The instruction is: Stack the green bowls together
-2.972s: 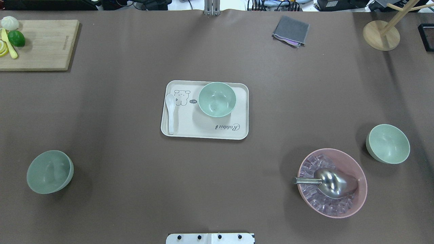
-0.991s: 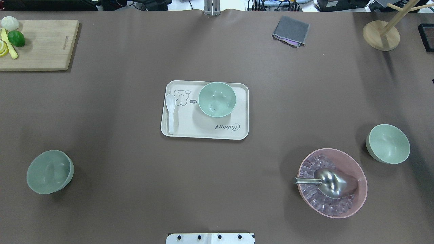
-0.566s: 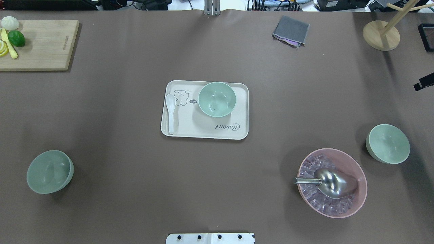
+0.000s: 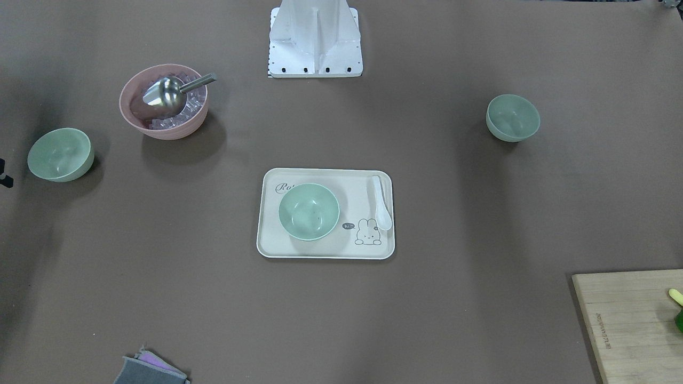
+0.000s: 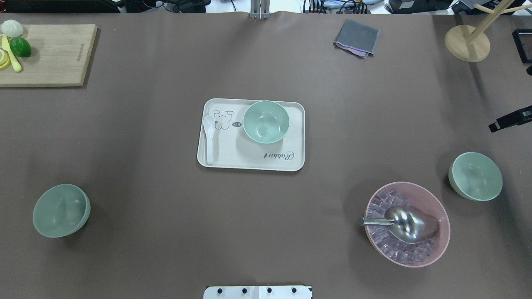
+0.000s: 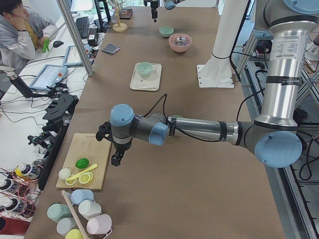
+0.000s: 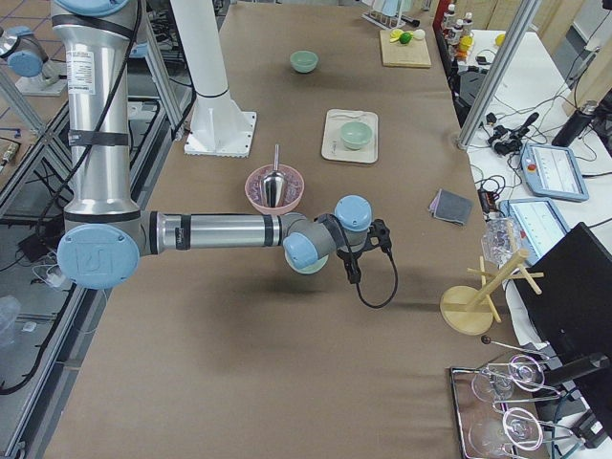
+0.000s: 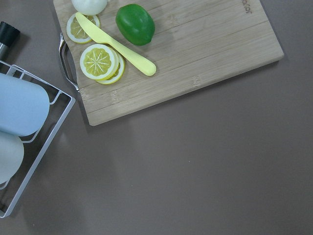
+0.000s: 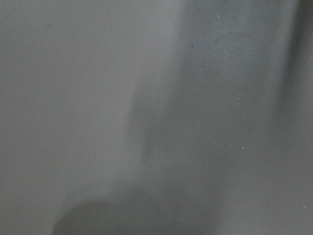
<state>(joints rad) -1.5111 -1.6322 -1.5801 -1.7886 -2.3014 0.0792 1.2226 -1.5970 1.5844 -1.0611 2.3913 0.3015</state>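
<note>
Green bowls (image 4: 309, 212) stand upright and well apart, none nested in another. The tray bowl (image 5: 266, 122) sits mid-table, in the far right part of a cream tray (image 5: 249, 160), with a white spoon (image 5: 209, 137) along the tray's left rim. The left bowl (image 5: 61, 210) rests near the table's near left corner. The right bowl (image 5: 475, 176) rests by the right edge, just beside a pink bowl (image 5: 444, 214) of clear cubes (image 5: 390, 249) with a metal scoop (image 5: 409, 224) in it. The left gripper (image 6: 116, 160) hangs over bare table beside the cutting board (image 5: 50, 54) at the far left corner; whether its fingers are parted cannot be told. The right gripper (image 7: 353, 272) hovers at the right edge near the right bowl, apart from it; its finger spacing cannot be told either.
</note>
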